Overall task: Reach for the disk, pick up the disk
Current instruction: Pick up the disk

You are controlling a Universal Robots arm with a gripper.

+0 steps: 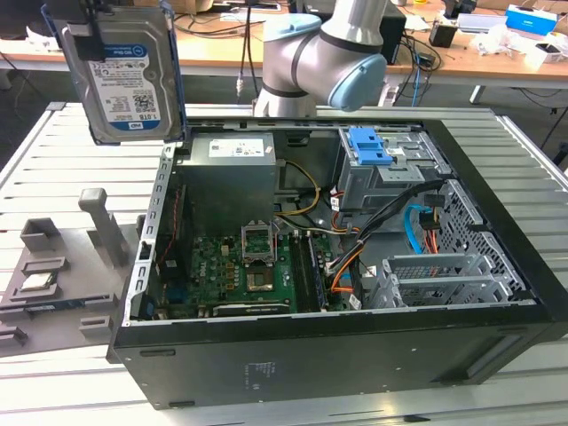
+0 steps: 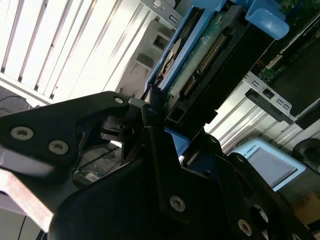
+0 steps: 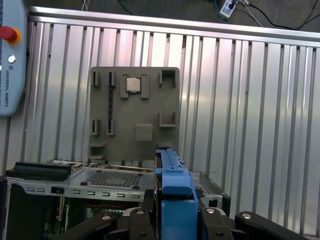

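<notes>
Ribbed silver aluminium bench [image 1: 53, 151], slats running full width; same slats in first wrist view. Behind it, long wooden desk [image 1: 222, 49] cluttered with cables, blue box [image 1: 531, 19] at exterior view's right. Dark floor [image 3: 165, 7] beyond bench edge; white power strip [image 3: 228, 7] and black leads lying there. Bright glare on slats in second wrist view.
</notes>
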